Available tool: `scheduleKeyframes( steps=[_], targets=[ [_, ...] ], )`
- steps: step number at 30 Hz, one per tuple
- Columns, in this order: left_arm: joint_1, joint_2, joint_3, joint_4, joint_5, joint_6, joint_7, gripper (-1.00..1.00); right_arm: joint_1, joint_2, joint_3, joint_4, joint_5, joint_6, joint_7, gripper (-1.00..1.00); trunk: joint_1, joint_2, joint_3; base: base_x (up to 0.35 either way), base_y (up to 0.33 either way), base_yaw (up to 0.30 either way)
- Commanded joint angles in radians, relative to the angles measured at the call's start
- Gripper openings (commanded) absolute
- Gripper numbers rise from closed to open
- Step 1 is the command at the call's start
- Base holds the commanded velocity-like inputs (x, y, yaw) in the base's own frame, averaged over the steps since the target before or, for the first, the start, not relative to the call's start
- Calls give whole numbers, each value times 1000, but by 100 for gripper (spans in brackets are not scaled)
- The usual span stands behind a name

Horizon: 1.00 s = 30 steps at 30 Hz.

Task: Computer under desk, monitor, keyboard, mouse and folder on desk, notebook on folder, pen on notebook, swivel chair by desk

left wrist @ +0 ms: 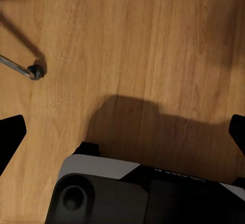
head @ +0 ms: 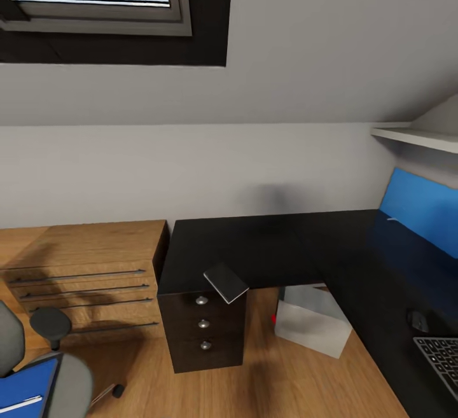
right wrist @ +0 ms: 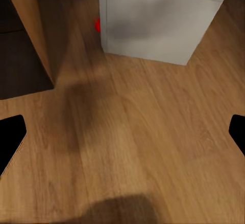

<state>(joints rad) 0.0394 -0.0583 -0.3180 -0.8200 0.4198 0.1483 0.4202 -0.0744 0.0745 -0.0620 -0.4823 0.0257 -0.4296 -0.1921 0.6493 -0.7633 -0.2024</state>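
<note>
You're looking at the desk (head: 267, 246), an L-shaped black top with a blue back panel at its right and a black drawer unit with three round silver knobs. The notebook (head: 226, 282), black-covered with light edges, lies tilted at the front edge above those drawers. The computer (head: 313, 320), a light grey box with a red light at one corner, stands on the wood floor under the desk. Far right on the top you see the dark mouse (head: 418, 320) just beyond the keyboard (head: 441, 354). At lower left, the grey swivel chair (head: 38, 367) carries the blue folder (head: 25, 385), with the pen (head: 20, 403) lying on it.
</note>
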Motion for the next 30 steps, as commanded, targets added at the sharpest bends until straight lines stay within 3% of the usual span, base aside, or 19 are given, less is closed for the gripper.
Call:
scheduleKeyframes(
  steps=[1, 3, 8, 16, 30],
  targets=[
    [0, 1, -3, -2, 7, 4, 7, 100, -1, 1, -5, 9, 3, -26, 0, 100, -4, 6, 2, 0, 0, 0],
    [0, 0, -3, -2, 7, 4, 7, 100, -1, 2, -5, 31, 3, -90, 0, 100, -11, 20, 8, 0, 0, 0],
    [-1, 2, -3, -2, 5, 5, 7, 100, -1, 5, -5, 65, 0, -165, 0, 100, -31, 55, 24, 0, 0, 0],
    [-1, 6, -2, -1, 3, 3, 8, 100, -1, 21, -5, 86, -3, -189, 0, 100, -61, 111, 49, 0, 0, 67],
    [-1, 17, 0, -3, 2, -29, 12, 100, -1, 45, -5, 105, -11, -193, -2, 100, -115, 209, 89, 0, 0, 248]
  ],
)
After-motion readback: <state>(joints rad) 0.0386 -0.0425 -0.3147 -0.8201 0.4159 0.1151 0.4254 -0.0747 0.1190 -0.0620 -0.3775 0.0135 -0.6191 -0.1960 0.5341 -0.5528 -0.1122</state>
